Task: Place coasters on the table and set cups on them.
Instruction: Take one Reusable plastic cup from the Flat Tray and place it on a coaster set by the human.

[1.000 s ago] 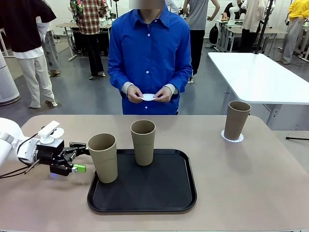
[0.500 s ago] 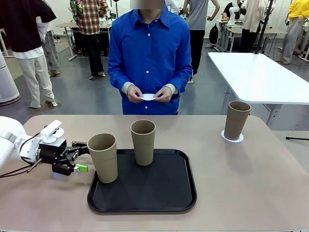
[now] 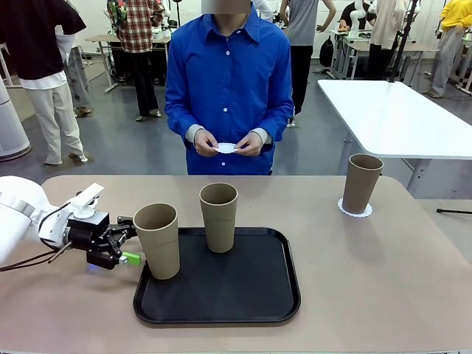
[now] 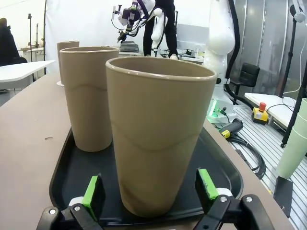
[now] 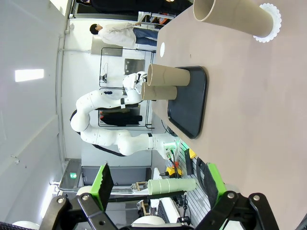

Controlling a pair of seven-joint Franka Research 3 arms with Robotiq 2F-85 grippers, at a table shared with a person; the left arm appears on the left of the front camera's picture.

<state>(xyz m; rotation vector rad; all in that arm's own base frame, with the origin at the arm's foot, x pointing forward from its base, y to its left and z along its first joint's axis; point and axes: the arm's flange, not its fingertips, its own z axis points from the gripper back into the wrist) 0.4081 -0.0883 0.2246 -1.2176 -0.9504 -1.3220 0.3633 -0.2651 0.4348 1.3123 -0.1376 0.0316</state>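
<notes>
Left tool (image 3: 127, 240) shifted right, now lower left of frame, jaws wide, straddling near cup (image 3: 157, 241) on tray's (image 3: 221, 310) left side, not touching. Right tool (image 5: 156, 187) wide too, empty.

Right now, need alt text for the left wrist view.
The left gripper, jaws open, flanks a tall tan cup on a black tray, green pads clear of its sides. A second cup stands behind it on the tray, a third cup farther off on the beige table.
</notes>
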